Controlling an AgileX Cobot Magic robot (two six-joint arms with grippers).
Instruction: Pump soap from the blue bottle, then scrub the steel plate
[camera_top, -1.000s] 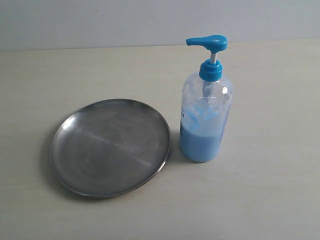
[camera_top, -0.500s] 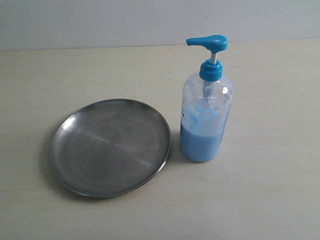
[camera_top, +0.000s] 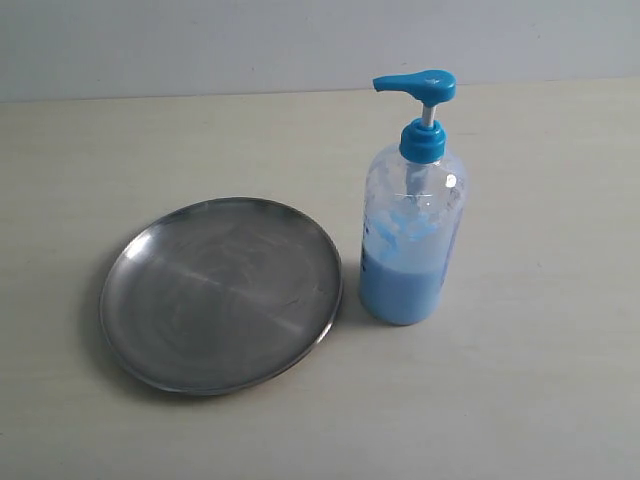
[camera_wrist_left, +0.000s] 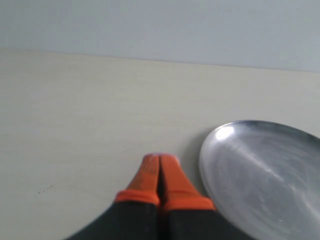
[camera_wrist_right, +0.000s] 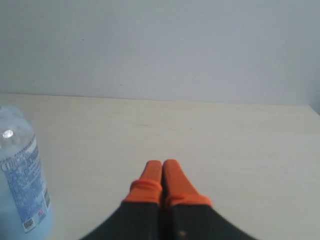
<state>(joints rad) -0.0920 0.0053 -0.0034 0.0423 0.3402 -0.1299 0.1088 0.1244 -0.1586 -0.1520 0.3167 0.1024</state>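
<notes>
The blue bottle stands upright on the table, its blue pump head up and its spout pointing toward the left of the exterior view. Pale blue soap fills its lower part. Just left of it lies the steel plate, dry and scuffed, almost touching the bottle's base. Neither arm shows in the exterior view. In the left wrist view my left gripper is shut, nothing between its orange tips, beside the steel plate's rim. My right gripper is shut and holds nothing, with the blue bottle off to one side.
A pale wooden table carries both things. A plain grey wall rises behind its far edge. Nothing else lies on the table in these views.
</notes>
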